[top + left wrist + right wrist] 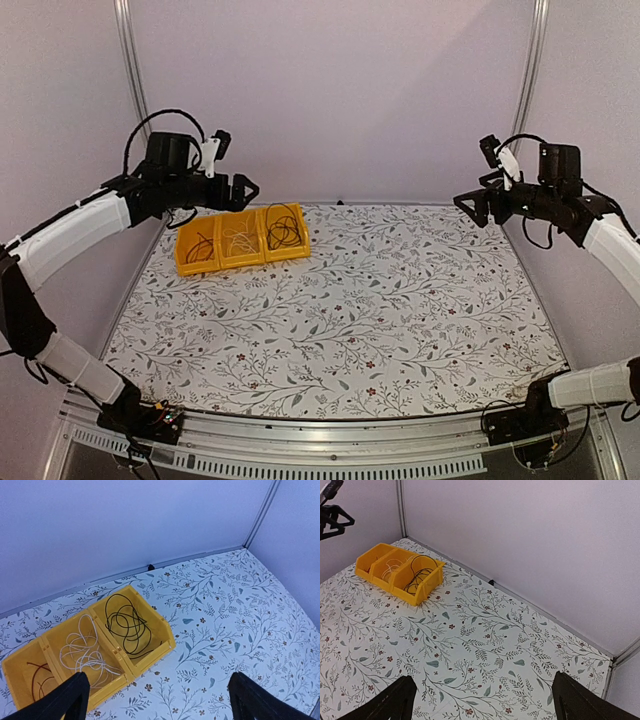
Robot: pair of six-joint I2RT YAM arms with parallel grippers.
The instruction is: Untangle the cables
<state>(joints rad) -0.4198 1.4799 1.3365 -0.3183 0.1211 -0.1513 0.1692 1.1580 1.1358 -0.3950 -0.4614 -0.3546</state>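
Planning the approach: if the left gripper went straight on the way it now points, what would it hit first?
Probably the flowered tablecloth just beside the yellow bin holding the black cable. Depth is unclear, so possibly the bin's rim.

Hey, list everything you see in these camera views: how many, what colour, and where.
yellow bins: three joined in a row, yellow, far left of the table
black cable: one, black, coiled in the rightmost bin in the top view
white cable: one, whitish, coiled in the middle bin
dark cable: one, dark, in the leftmost bin
tablecloth: one, white with grey floral print, covering the table
walls: pale, plain, behind and at both sides
frame posts: two, silver, far corners
left gripper: one, black, open, raised near the bins
right gripper: one, black, open, raised at the far right
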